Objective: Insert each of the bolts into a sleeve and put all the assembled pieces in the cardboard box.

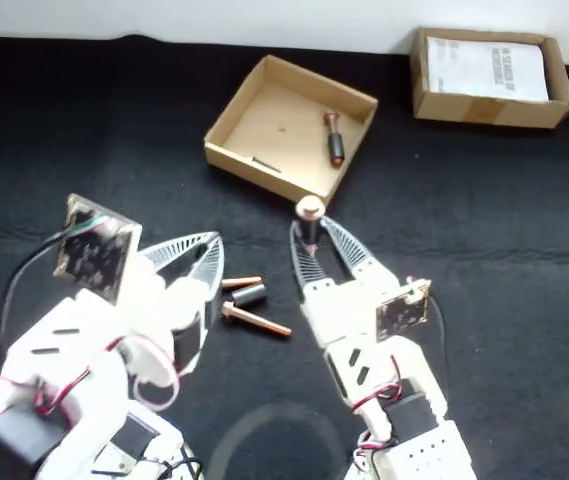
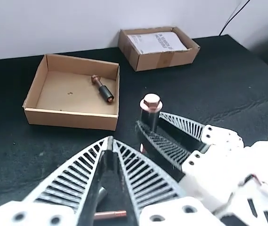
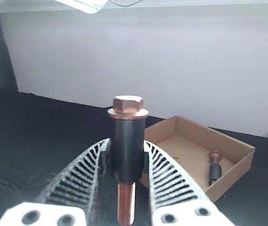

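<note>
1. High view: the right gripper (image 1: 309, 238) pinches a sleeved bolt (image 1: 309, 215) upright between its fingertips, just short of the cardboard box (image 1: 274, 130), which holds one assembled piece (image 1: 335, 140). A loose bolt (image 1: 254, 320) and a sleeve (image 1: 250, 295) lie beside the left gripper (image 1: 212, 245).
2. Left wrist view: the left gripper's fingers meet at the tips, holding nothing.
3. Right wrist view: both fingers press the sleeve's sides, with the bolt head above the tips and the thread below.
</note>
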Controlling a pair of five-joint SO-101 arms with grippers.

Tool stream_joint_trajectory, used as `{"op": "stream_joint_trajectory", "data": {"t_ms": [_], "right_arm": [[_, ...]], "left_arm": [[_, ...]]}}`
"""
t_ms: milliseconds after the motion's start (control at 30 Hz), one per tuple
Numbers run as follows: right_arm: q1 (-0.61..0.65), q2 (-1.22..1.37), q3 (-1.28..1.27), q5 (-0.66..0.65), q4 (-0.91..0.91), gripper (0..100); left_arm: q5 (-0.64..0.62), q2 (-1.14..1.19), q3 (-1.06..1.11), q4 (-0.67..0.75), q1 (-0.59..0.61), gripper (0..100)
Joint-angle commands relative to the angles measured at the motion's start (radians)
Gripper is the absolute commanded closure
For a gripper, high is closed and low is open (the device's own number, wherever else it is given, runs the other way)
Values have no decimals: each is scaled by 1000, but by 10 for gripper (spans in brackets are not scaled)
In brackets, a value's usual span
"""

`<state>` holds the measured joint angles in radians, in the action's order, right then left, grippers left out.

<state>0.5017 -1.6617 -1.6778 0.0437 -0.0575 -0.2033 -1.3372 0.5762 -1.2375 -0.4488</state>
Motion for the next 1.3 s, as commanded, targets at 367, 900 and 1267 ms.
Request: {"op": "stream_joint_trajectory", "data": {"t_ms": [367,900,1267], "right_arm": [[-67,4,417,-6,-470,991],[-101,641,1150,-3,-676,991],[-101,1012,1400,-3,-754,991]], "left_arm": [[-2,-478,263,-130,341,991],[-3,-467,605,-138,624,991],[-3,-467,866,3,624,991]]}}
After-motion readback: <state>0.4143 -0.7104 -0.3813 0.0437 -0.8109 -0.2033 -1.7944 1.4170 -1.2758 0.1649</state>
